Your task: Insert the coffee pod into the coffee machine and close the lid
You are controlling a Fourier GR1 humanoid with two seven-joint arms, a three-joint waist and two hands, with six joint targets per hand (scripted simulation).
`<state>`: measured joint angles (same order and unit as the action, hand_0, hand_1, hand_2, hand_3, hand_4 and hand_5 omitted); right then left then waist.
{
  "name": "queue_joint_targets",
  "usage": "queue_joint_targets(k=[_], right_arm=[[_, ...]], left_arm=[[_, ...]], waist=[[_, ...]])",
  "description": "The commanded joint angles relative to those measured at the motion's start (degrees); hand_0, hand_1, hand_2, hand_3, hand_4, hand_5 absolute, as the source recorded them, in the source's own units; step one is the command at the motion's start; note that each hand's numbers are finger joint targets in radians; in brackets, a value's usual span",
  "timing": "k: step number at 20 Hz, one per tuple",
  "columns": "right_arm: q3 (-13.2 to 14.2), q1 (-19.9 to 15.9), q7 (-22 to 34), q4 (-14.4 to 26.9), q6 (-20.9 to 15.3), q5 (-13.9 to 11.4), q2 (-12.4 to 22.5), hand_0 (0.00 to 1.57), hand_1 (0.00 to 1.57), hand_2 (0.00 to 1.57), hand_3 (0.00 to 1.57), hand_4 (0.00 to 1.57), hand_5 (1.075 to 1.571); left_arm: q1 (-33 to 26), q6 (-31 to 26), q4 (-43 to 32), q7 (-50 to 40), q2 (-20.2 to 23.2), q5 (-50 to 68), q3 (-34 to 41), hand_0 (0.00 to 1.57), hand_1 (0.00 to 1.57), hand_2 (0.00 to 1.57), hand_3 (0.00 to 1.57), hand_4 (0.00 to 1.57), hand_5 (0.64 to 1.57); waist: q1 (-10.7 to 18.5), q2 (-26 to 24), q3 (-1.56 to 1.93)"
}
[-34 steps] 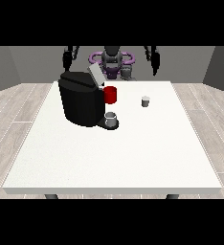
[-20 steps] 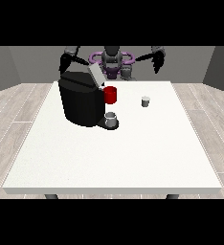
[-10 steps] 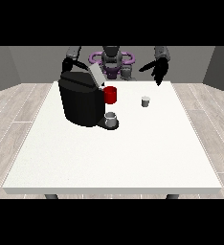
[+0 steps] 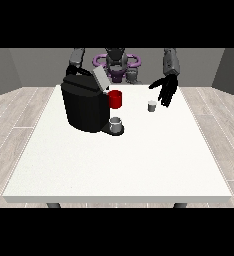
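Note:
A black coffee machine [image 4: 83, 107] stands on the white table [image 4: 119, 160] at the left of its far half, with its grey lid [image 4: 99, 78] tilted up and open. A red part [image 4: 115, 99] sticks out at its front, and a small grey cup [image 4: 116, 124] sits on its drip tray. The small grey coffee pod [image 4: 152, 106] stands on the table to the right of the machine. The hand at the view's right [image 4: 166, 90] hangs just above and to the right of the pod, fingers spread and pointing down, holding nothing. The hand at the view's left is partly hidden behind the machine.
The robot's torso [image 4: 116, 64] with a purple ring stands behind the table's far edge. The arm at the view's left [image 4: 76, 59] comes down behind the machine. The table's near half shows only bare white surface.
The hand at the view's right has swung down and forward from beside the robot's shoulder to just above the pod. The arm at the view's left has also come down, behind the machine.

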<state>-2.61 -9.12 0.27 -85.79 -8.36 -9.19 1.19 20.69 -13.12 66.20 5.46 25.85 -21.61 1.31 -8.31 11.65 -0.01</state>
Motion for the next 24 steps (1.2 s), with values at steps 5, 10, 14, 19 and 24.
queue_joint_targets(k=[5, 10, 14, 19, 24], right_arm=[[1.88, -5.35, 0.89, 5.52, -1.11, -0.36, -0.19, 0.0, 0.0, 0.0, 0.0, 0.0, 1.571], [0.49, -4.11, -1.33, 7.14, -1.02, -0.67, -0.52, 0.0, 0.0, 0.0, 0.0, 0.0, 1.571], [2.06, -7.05, -4.23, 11.98, -1.29, 0.15, -0.18, 0.0, 0.0, 0.0, 0.0, 0.0, 1.571], [0.2, -6.18, -0.84, 8.93, 0.22, 0.67, -1.1, 0.0, 0.0, 0.0, 0.0, 0.0, 1.571], [0.43, -3.07, -3.29, 11.06, 0.87, 0.48, -0.15, 0.0, 0.0, 0.0, 0.0, 0.0, 1.571]], left_arm=[[5.41, 3.55, -10.27, 2.52, -2.17, -8.32, -2.43, 0.0, 0.0, 0.29, 0.0, 0.0, 1.571], [6.71, 11.37, -15.61, 8.64, -3.44, -12.25, -1.72, 0.95, 0.95, 0.97, 0.66, 0.0, 1.571], [10.22, 13.6, -12.69, 5.1, -3.97, -17.8, -5.55, 1.07, 1.07, 1.11, 0.91, 0.45, 1.571], [9.07, 15.83, -20.23, 7.12, -3.47, -23.01, -7.21, 0.82, 0.82, 0.96, 0.8, 0.37, 1.571], [9.69, 12.57, -23.53, 6.89, -0.4, -26.44, -8.47, 0.88, 0.88, 1.0, 0.82, 0.28, 1.571]], waist=[[1.42, 0.69, 0.0], [0.9, 2.17, -0.01], [1.72, 2.66, 0.03], [-0.64, 1.09, -0.01], [-1.41, 0.16, -0.01]])
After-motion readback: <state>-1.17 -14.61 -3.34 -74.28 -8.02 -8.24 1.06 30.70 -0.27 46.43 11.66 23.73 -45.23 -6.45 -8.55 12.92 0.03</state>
